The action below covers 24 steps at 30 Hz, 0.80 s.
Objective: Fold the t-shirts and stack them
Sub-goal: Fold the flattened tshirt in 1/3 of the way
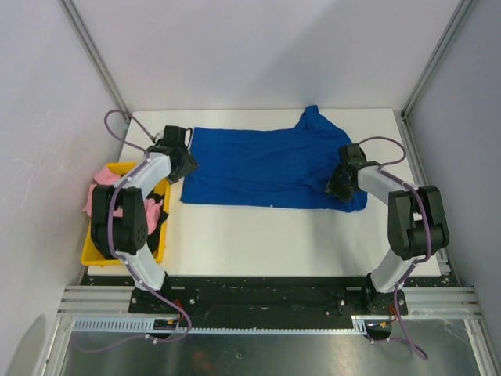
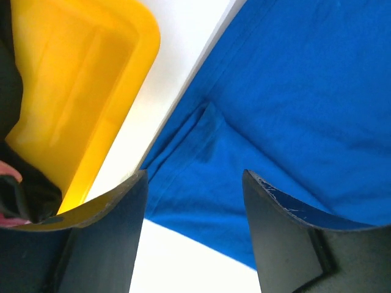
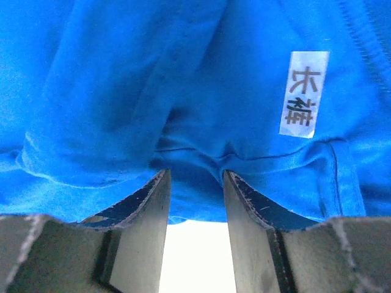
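A white table (image 1: 258,235) sits inside white walls framed by aluminium rails. One royal-blue t-shirt (image 1: 266,164) lies spread on the far half of the table. Its long axis runs left to right, with a straight edge at the left end and a flap poking toward the far wall at the right end.

Two arms reach over it, one at each end. The left gripper (image 2: 195,177) hovers over the shirt's left edge with its jaws wide apart and nothing between them. The right gripper (image 3: 195,174) is at the near right corner, jaws partly apart with bunched blue cloth at the fingertips. Whether it is pinching the cloth I cannot tell.

One yellow plastic bin (image 1: 90,254) stands on the table's left edge. It holds one pink t-shirt (image 1: 100,176) and one black t-shirt (image 1: 159,225), both crumpled. One small white label (image 3: 303,94) with dark characters shows on the blue cloth near the right gripper.
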Tool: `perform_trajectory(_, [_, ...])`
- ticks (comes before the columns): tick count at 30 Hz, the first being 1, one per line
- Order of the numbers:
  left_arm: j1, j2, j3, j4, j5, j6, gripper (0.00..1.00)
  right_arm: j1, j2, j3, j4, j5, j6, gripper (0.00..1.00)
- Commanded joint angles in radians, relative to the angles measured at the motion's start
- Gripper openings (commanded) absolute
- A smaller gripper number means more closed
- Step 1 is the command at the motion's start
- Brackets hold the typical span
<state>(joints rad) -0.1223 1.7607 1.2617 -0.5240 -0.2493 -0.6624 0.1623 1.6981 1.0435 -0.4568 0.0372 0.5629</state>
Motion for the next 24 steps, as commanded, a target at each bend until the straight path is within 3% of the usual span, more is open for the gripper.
perform_trajectory(1, [-0.002, -0.097, -0.077, 0.011, 0.038, 0.007, 0.68, 0.039, 0.031, 0.003, 0.048, 0.013, -0.008, 0.44])
perform_trajectory(15, [-0.005, -0.140, -0.164, 0.013, 0.078, 0.010, 0.68, 0.094, 0.083, 0.138, -0.032, 0.142, -0.011, 0.44])
perform_trajectory(19, [-0.005, -0.137, -0.167, 0.013, 0.079, 0.011, 0.68, 0.096, 0.066, 0.121, -0.086, 0.208, -0.012, 0.45])
perform_trajectory(24, [-0.005, -0.119, -0.184, 0.014, 0.091, -0.004, 0.68, 0.053, 0.017, 0.028, -0.043, 0.165, -0.031, 0.46])
